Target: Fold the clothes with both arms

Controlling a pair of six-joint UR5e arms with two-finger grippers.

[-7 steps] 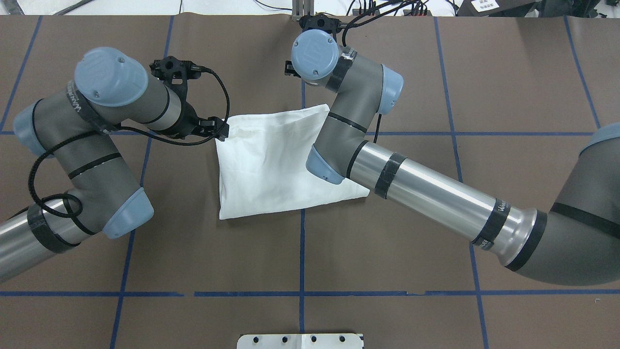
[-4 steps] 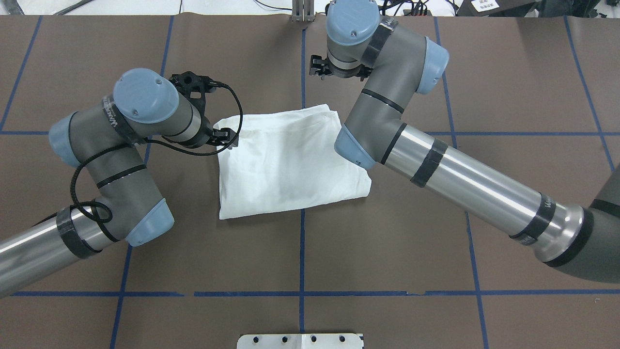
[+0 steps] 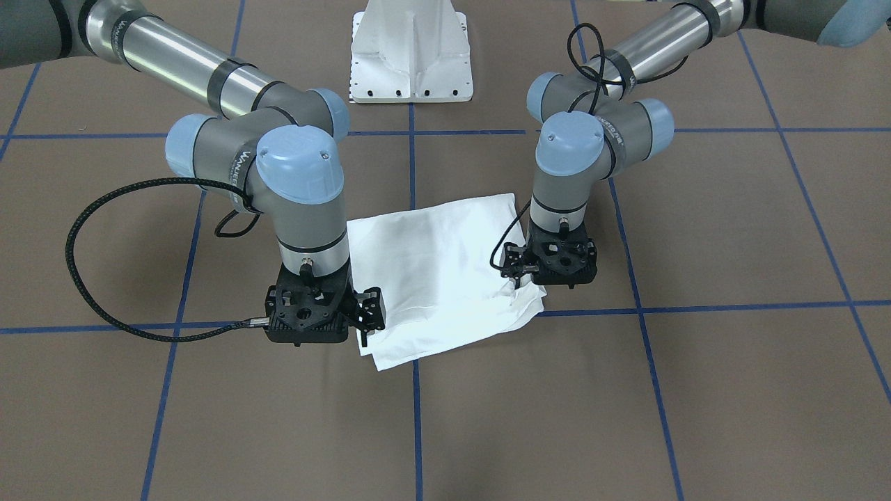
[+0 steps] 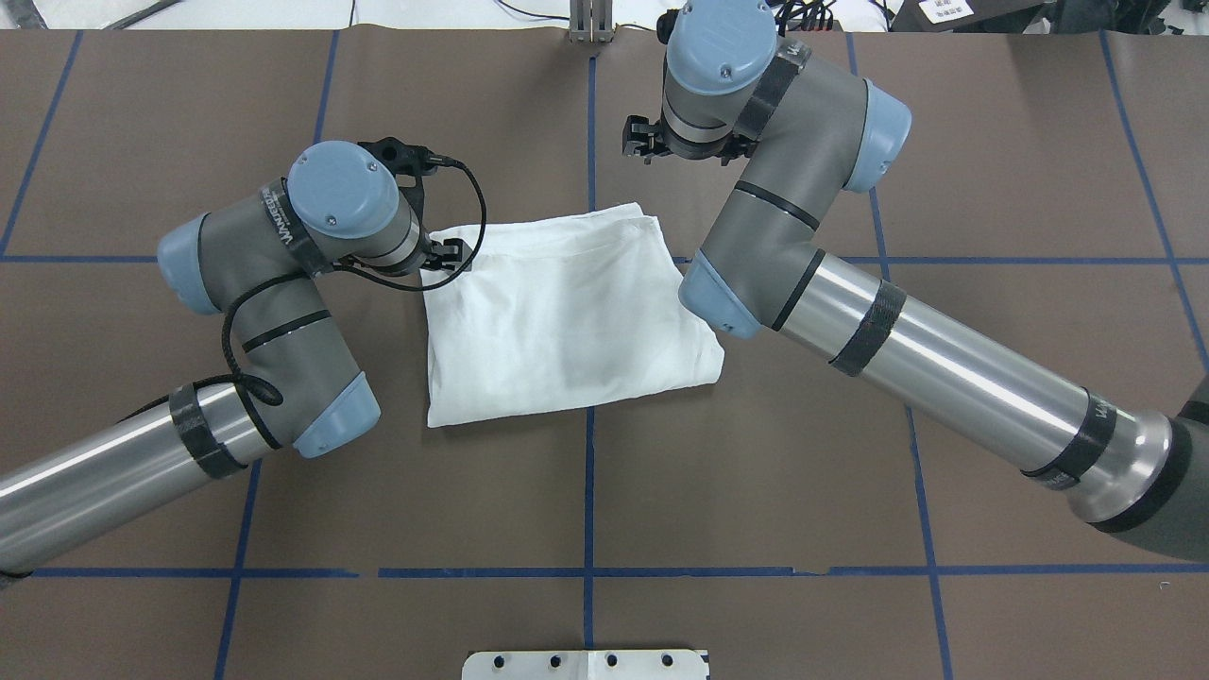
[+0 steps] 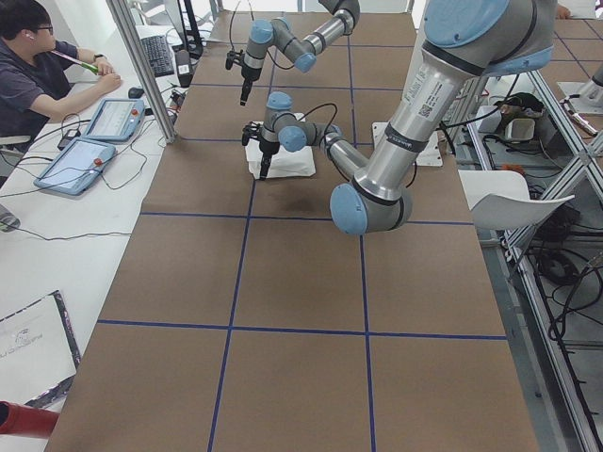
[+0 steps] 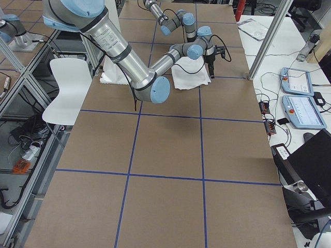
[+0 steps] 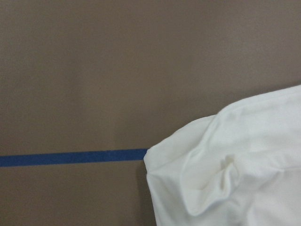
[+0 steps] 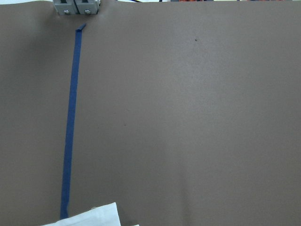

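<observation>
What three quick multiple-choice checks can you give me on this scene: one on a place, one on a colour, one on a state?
1. Where is the shirt?
A) on the table, between the left arm and the right arm
B) draped over one arm
C) on the floor

2. What colour are the tape lines?
A) red
B) yellow
C) blue

3. What state is the shirt in?
A) spread flat, sleeves out
B) folded into a compact block
C) lifted clear of the table

Answers:
1 A: the overhead view shows it lying on the brown surface with an arm on each side.
2 C: the grid is blue wherever it shows.
3 B: no sleeves stick out and it rests on the table.
</observation>
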